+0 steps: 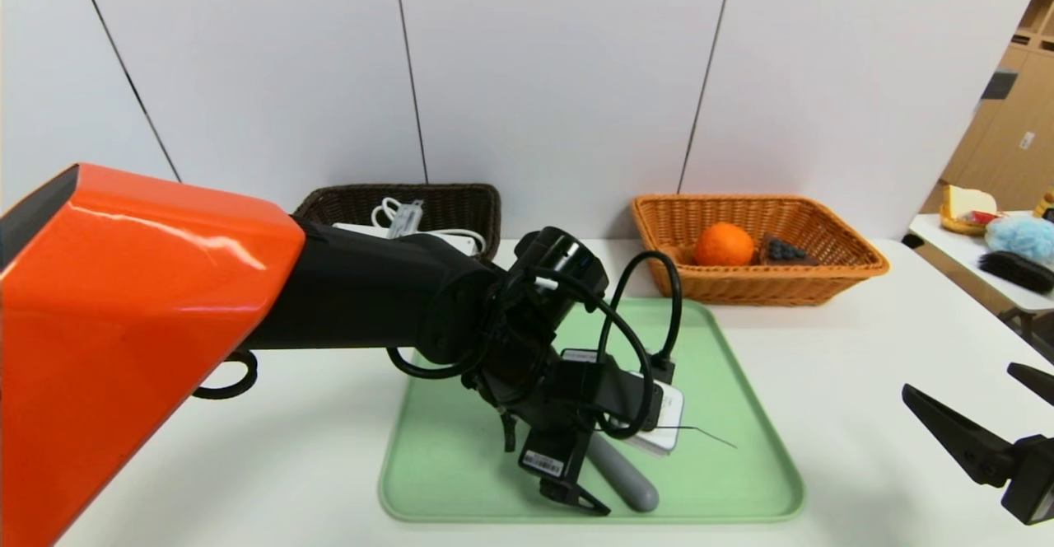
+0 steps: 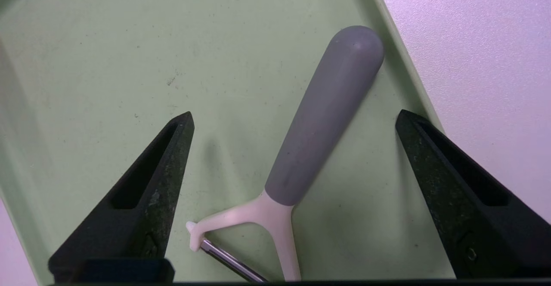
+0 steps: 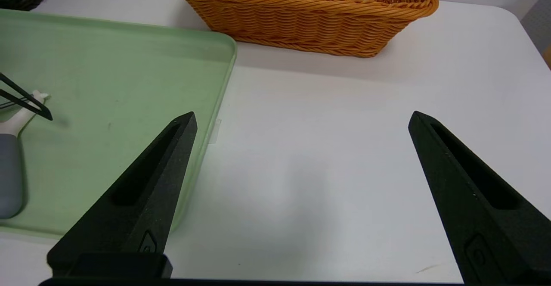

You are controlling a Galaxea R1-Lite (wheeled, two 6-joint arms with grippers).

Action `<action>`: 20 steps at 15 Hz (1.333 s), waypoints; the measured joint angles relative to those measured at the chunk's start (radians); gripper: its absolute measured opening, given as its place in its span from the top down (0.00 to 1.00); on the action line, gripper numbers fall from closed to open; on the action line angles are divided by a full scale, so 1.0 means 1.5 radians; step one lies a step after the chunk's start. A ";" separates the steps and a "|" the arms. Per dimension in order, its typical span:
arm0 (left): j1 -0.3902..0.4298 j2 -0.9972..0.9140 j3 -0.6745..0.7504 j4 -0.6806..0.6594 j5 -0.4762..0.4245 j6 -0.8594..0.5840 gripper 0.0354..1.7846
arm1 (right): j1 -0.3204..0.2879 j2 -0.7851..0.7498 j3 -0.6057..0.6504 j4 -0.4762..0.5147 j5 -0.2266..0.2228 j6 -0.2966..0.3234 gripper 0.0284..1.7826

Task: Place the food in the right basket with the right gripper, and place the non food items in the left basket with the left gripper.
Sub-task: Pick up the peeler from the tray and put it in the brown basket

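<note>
The white Y-peeler with grey handle (image 1: 627, 479) lies on the green tray (image 1: 741, 448). My left gripper (image 1: 586, 491) hangs low over it, open. In the left wrist view the peeler (image 2: 323, 113) lies between the spread fingers of the left gripper (image 2: 295, 114), untouched. The dark brown left basket (image 1: 482, 205) holds the white power strip (image 1: 395, 219); the grey case and pen are not visible. The orange-tan right basket (image 1: 823, 283) holds the orange (image 1: 723, 244) and the cake slice (image 1: 784, 250). My right gripper (image 1: 959, 380) is open and empty over bare table (image 3: 302, 114).
Both baskets stand against the white wall at the table's back. A side table with a brush and other items (image 1: 1017, 267) stands at the far right. In the right wrist view the tray's edge (image 3: 224, 88) lies beside the right gripper's finger.
</note>
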 joint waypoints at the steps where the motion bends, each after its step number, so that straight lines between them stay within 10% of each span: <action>1: 0.002 0.002 0.000 0.000 -0.001 0.000 0.08 | 0.000 0.000 0.000 0.000 0.001 0.000 0.05; 20: 0.050 0.055 -0.067 0.131 -0.070 0.086 0.08 | 0.000 -0.002 0.014 0.001 0.008 0.023 0.05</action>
